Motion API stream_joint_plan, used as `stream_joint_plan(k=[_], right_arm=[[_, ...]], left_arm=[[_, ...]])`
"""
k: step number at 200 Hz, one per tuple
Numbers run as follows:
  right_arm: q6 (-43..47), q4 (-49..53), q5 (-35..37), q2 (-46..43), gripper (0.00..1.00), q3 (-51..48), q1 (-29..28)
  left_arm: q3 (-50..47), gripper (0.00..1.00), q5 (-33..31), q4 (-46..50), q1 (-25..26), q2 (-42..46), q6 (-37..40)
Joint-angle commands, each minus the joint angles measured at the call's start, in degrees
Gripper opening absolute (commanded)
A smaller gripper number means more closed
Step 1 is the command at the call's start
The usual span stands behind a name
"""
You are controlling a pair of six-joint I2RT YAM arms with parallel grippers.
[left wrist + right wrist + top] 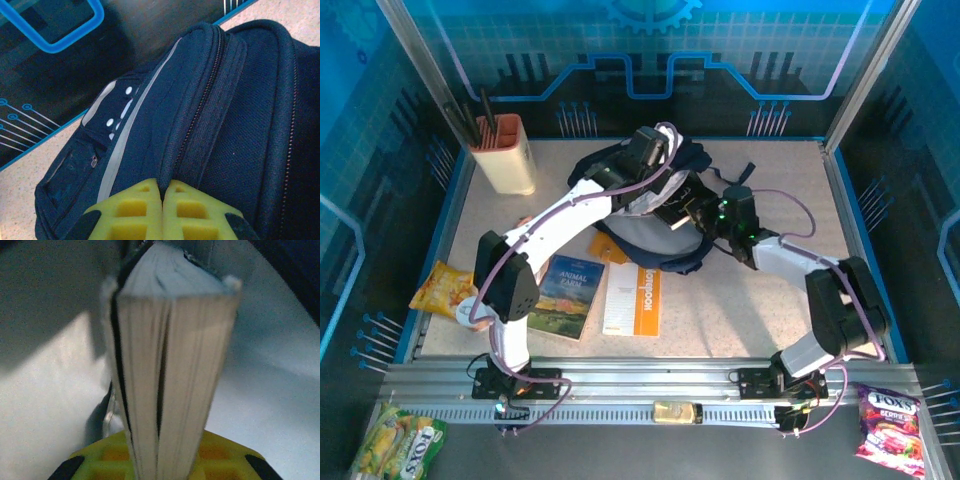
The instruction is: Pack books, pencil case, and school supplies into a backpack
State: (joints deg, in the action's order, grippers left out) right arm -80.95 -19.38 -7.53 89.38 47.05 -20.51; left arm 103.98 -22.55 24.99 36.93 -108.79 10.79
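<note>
one pencil holder (505, 155) stands well left of the backpack (650, 245), unpacked. two books, animal farm (565, 295) and the white-and-orange notebook (632, 298), lie just front-left of it, also waiting. your left gripper (162, 192) is pinched closed on the backpack's zip seam. your right gripper (161, 465) clamps the third book (165, 365), apparently inside the pale lining. speckled beige table (760, 310); blue panelled walls (740, 40).

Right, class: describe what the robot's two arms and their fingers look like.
The left arm and right arm have white links, black joints and looping lilac cables. The fingers are yellow, moulded with square recesses, black at the corners.
</note>
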Motion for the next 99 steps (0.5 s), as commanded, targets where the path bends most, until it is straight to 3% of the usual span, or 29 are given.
stream_joint_plan(k=[1, 66, 99], right_arm=[[-2.90, -6.48, 7.60, 3.29, 0.05, 6.08, -3.20], [-7.78, -6.74, 13.00, 16.73, 0.13, 14.67, -7.51], [-6.71, -10.86, 0.87, 25.07, 0.28, 21.44, -7.14]], left_arm=[[0.11, 0.00, 1.85, -8.64, 0.10, 5.44, -2.78], [-0.67, 0.00, 3.79, -8.56, 0.10, 5.97, -5.07], [-0.74, 0.00, 3.77, -8.14, -0.03, 5.81, -5.10]])
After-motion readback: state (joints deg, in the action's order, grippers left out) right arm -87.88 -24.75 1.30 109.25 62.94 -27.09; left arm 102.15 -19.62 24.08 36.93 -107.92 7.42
